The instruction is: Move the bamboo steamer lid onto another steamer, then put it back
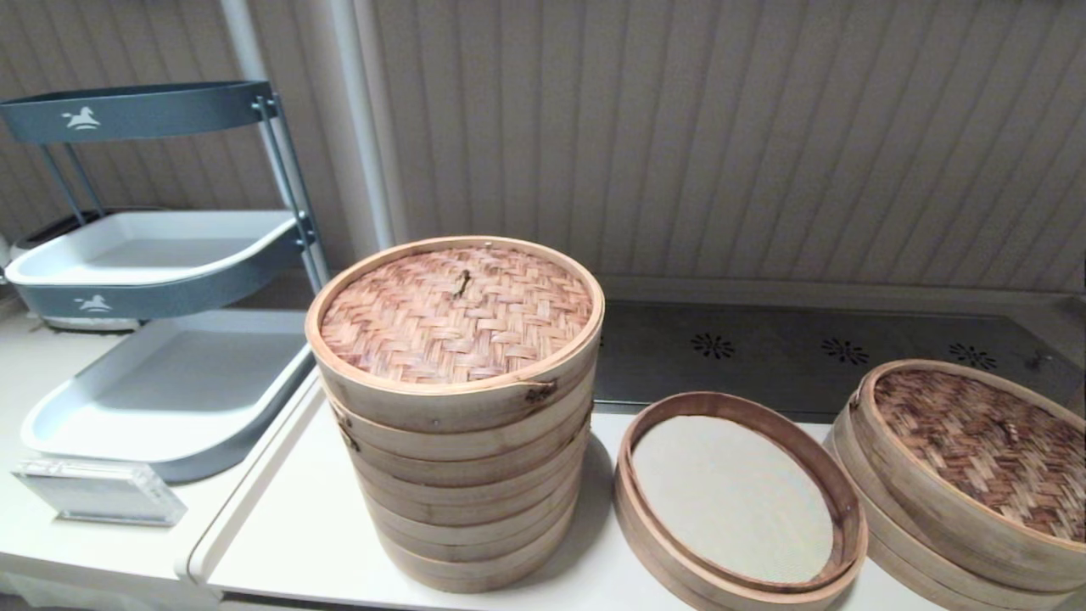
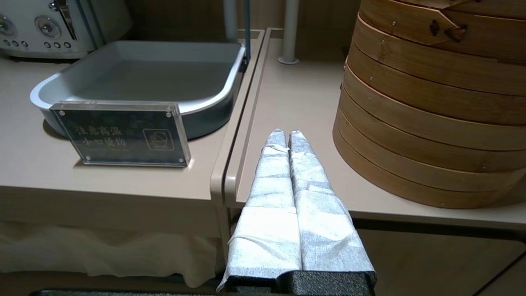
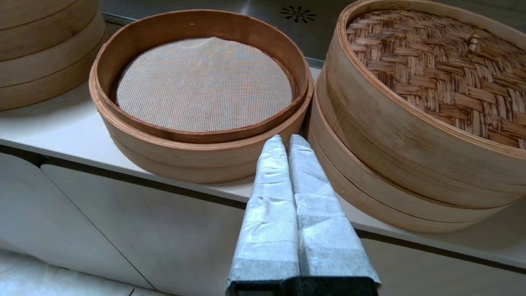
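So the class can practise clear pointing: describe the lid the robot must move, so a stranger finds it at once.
Start at the tall many-tiered steamer on the white counter and look to the robot's right, past the low open steamer ring with its mesh liner. The bamboo steamer lid caps the last steamer there. Its weave is darker brown than the reddish-tan lid on the tall stack.

The left gripper (image 2: 286, 133), its two fingers (image 2: 271, 181) wrapped in pale cloth and pressed flat together, reached in from six o'clock over the front edge of a beige counter (image 2: 296, 94). At about two o'clock stood a tall stack of pale bamboo steamer tiers (image 2: 431, 115), well clear of the fingertips. At ten o'clock a grey tray (image 2: 135, 74) sat on a neighbouring counter, with a clear acrylic sign (image 2: 119, 133) bearing Chinese characters propped just in front of it. Far off at eleven o'clock stood a pale appliance with round dials (image 2: 45, 26).
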{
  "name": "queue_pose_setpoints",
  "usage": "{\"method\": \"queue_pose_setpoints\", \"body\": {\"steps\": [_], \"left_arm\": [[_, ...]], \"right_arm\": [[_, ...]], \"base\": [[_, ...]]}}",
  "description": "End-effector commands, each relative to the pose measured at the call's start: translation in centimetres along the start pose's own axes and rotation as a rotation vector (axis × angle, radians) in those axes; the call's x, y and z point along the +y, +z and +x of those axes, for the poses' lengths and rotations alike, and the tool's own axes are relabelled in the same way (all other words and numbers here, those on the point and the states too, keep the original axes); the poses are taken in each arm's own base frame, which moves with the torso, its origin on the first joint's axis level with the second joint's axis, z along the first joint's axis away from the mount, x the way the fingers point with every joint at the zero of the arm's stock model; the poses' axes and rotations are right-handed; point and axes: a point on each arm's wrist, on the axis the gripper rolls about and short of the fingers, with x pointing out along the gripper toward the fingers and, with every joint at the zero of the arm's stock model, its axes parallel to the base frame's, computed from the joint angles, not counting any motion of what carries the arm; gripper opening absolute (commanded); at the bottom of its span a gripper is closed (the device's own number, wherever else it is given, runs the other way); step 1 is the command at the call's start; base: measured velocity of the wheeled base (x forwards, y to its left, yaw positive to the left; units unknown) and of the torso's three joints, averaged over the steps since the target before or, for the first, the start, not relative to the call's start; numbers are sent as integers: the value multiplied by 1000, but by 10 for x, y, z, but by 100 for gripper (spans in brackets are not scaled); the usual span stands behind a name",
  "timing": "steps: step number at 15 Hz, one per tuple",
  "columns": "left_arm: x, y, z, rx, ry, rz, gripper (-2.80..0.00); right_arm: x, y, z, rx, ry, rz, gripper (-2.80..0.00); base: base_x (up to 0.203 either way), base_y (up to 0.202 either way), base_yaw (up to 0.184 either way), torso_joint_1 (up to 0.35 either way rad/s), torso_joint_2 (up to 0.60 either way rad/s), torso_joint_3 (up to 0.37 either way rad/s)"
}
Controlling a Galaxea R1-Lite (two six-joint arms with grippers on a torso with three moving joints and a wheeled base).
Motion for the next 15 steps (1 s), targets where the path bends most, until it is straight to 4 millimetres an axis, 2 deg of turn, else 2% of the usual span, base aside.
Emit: {"method": "queue_pose_setpoints", "body": {"steps": [1, 7, 10, 12, 15], "left_arm": [[0, -7, 1, 22, 0, 0, -280], [0, -7, 1, 22, -1, 0, -280], [0, -7, 1, 22, 1, 0, -280], [0, -7, 1, 22, -1, 0, -280], [0, -7, 1, 22, 1, 0, -280]], "right_arm": [[1, -3, 0, 2, 32, -5, -280], [0, -6, -5, 10, 85, -13, -280], [1, -9, -14, -76, 27, -24, -280], [1, -18, -21, -114, -44, -34, -280], [1, -26, -21, -121, -81, -4, -280]], "base": [[0, 0, 0, 0, 0, 0], [0, 0, 0, 0, 0, 0], [0, 0, 0, 0, 0, 0], [0, 0, 0, 0, 0, 0], [0, 0, 0, 0, 0, 0]]}}
